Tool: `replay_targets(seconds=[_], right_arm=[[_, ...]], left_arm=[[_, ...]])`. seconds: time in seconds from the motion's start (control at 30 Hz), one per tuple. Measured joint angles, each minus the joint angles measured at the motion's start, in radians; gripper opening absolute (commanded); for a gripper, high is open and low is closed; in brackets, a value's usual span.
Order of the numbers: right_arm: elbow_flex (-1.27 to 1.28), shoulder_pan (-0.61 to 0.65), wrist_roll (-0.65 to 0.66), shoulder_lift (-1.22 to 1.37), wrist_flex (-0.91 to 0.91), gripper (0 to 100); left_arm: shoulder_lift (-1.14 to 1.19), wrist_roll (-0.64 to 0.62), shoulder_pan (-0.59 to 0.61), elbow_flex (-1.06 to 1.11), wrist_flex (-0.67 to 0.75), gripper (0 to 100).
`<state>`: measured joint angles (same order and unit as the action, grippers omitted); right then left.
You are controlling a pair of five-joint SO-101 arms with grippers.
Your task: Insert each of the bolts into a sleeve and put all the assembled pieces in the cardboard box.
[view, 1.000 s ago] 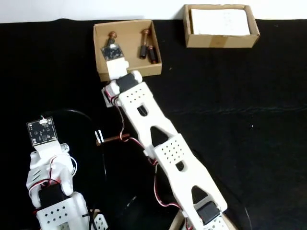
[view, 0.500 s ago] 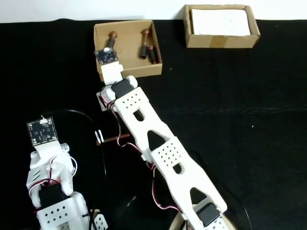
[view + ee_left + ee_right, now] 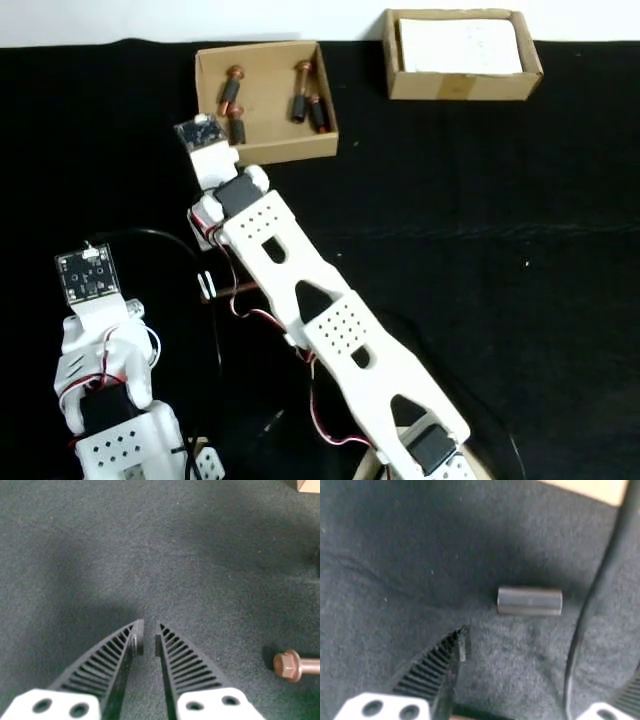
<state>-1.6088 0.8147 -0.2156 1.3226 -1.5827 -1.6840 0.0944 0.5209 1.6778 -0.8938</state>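
Four bolts with sleeves on them lie inside the cardboard box (image 3: 272, 150) at the far side of the table (image 3: 500, 250). Two are near its left wall and two near its right wall. One more bolt (image 3: 236, 289) lies bare on the black cloth, well apart from the box, between the two arms and partly under the right arm (image 3: 340, 320). In the left wrist view the same bolt (image 3: 294, 665) shows its hexagonal head, off to one side of the fingers.

The left gripper (image 3: 148, 641) is low over the cloth with its two fingers almost together. Only a thin slit is between the tips, and nothing is in it.

The right arm stretches across the table, and its wrist is just outside the near left corner of the box. The right gripper (image 3: 545, 670) has its fingers wide apart and holds nothing. Between them, a little beyond the tips, one dark sleeve (image 3: 530, 601) lies on its side on the cloth – free, not touched by either finger. A black cable (image 3: 590, 610) runs just beside this sleeve.

At the far right stands a second box (image 3: 455, 86) with a white sheet (image 3: 460, 45) in it.
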Motion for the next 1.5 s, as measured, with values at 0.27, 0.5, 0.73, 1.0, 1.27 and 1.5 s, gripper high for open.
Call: replay_targets(seconds=[0.27,0.5,0.73,1.0,1.27,1.5], right_arm=[[-0.017,-0.012,0.002,0.101,0.064,25.8],[-0.026,-0.071,0.003,0.101,0.058,0.7],[-0.051,-0.117,0.034,0.104,-0.028,0.8],[-0.049,-0.163,0.034,0.012,-0.169,0.7],[-0.049,-0.219,0.037,-0.149,-0.172,0.7],[0.02,-0.227,0.037,-0.23,-0.172,9.5]], left_arm=[[0.0,0.0,0.0,0.0,0.0,7],[0.0,0.0,0.0,0.0,0.0,7],[0.0,0.0,0.0,0.0,0.0,7],[0.0,0.0,0.0,0.0,0.0,7],[-0.006,0.0,0.0,0.0,0.0,7],[-0.006,0.0,0.0,0.0,0.0,7]])
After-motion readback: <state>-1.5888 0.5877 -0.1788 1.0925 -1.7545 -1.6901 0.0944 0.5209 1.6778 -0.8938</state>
